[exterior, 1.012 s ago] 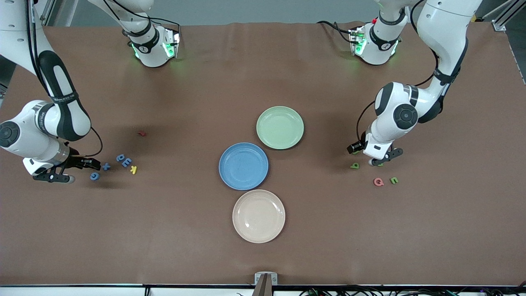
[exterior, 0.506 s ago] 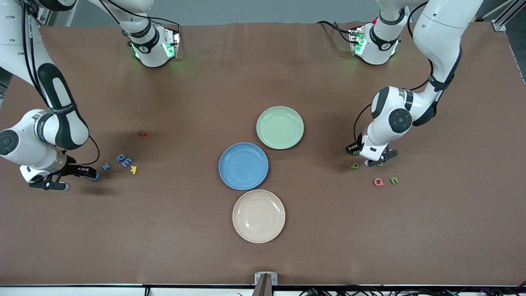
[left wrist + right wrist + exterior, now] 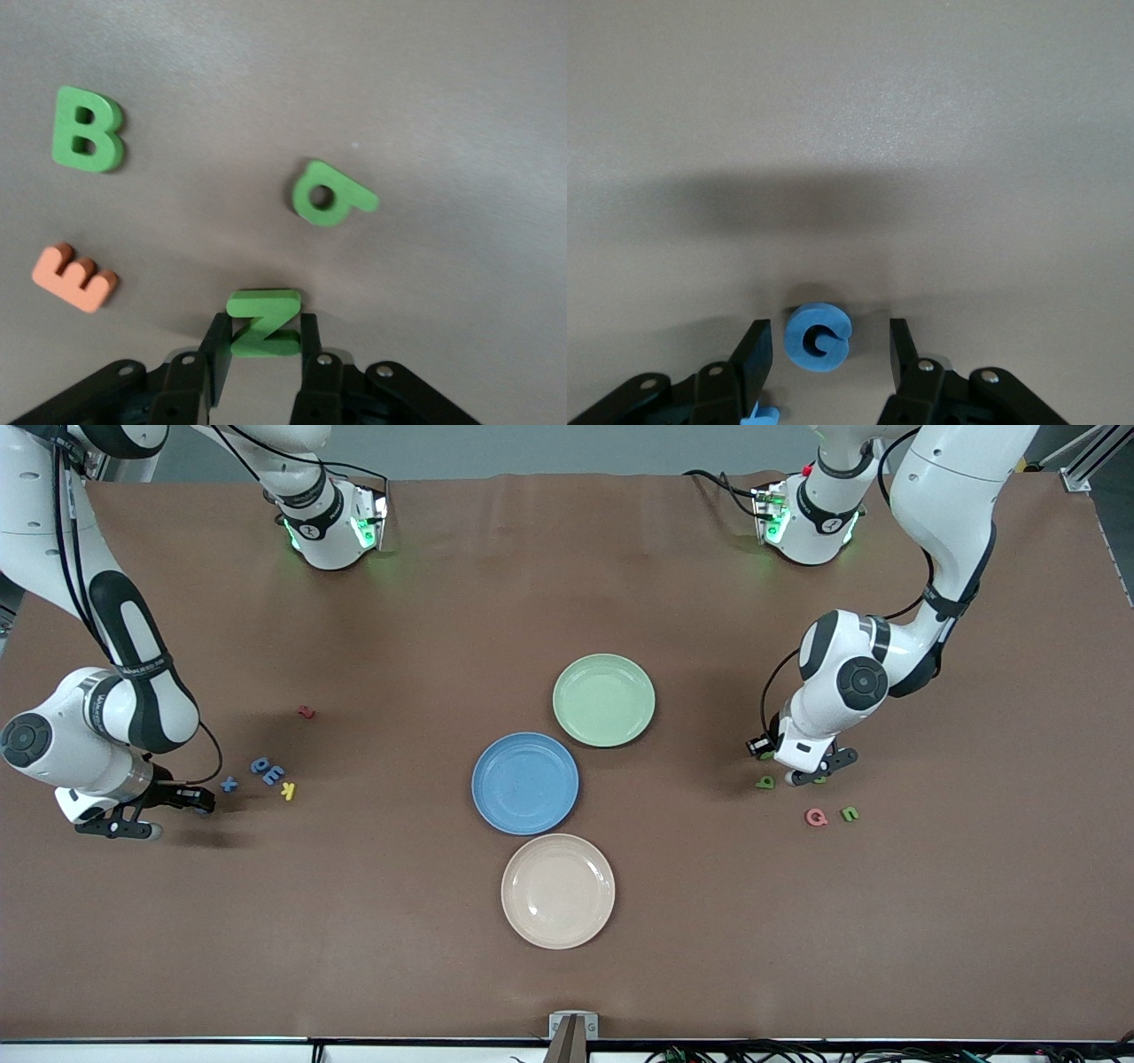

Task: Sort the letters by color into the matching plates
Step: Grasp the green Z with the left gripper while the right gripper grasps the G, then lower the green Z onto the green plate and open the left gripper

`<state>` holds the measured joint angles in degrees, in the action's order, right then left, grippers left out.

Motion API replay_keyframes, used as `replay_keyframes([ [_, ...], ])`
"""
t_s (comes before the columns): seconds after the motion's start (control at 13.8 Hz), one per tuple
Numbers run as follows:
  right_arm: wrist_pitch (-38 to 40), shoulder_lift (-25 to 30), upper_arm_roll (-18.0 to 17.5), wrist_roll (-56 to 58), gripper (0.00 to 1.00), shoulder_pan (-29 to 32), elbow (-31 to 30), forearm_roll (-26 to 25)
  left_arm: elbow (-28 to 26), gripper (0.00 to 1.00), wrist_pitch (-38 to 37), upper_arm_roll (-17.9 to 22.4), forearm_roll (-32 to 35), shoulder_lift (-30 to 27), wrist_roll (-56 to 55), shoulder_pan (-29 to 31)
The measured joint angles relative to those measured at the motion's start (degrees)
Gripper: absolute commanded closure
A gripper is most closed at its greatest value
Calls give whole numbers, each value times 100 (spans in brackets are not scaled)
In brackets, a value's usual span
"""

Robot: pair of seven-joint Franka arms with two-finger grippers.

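Both down on the counter (image 3: 567, 974) now: left gripper (image 3: 259, 352) pinching the green Z (image 3: 262, 320), right gripper (image 3: 826, 356) lowered, spread around the blue G (image 3: 818, 336). Plates unfilled.

The brown tabletop (image 3: 399, 921) looks like matt, faintly textured cloth; the chunky green Z letter (image 3: 263, 320) and blue G letter (image 3: 818, 337) look like matt foam.

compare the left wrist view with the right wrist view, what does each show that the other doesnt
Only the left wrist view shows green letters: a B, a P and a Z clamped between the left gripper fingers, plus an orange E. Only the right wrist view shows a blue G lying between the open right gripper fingers. Both show brown tabletop.
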<state>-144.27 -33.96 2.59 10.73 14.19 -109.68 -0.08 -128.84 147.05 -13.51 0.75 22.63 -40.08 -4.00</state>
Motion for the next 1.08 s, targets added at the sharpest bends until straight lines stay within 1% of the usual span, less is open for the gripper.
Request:
replay_keyframes([
  [0.22, 0, -51, -11, 0, 50, -1, 1, 0, 156, 100, -588, -38, 0, -321, -535, -368],
  [0.43, -1, -81, -15, 0, 62, -2, 7, 0, 417, 100, -1107, -303, 0, -562, -1449, -829],
  [0.58, 0, -81, -21, 0, 74, -2, 18, 1, 562, 100, -1162, -450, 0, -567, -2090, -1225],
  [0.72, 1, -85, -28, 0, 85, -5, 34, 2, 690, 100, -1171, -464, 0, -492, -2584, -1654],
  [0.8, 1, -85, -32, 0, 87, -6, 35, 2, 779, 100, -1171, -465, 0, -407, -2818, -1841],
  [0.94, 5, -85, -63, 1, 87, -19, 77, 2, 1012, 98, -1170, -465, 0, -172, -3205, -2121],
  [1.01, 51, -76, -91, 2, 87, -32, 144, 2, 1118, 88, -1170, -464, 0, -44, -3348, -2237],
  [1.08, 218, -41, -125, 2, 87, -57, 253, 1, 1221, 53, -1170, -464, 0, 86, -3507, -2348],
])
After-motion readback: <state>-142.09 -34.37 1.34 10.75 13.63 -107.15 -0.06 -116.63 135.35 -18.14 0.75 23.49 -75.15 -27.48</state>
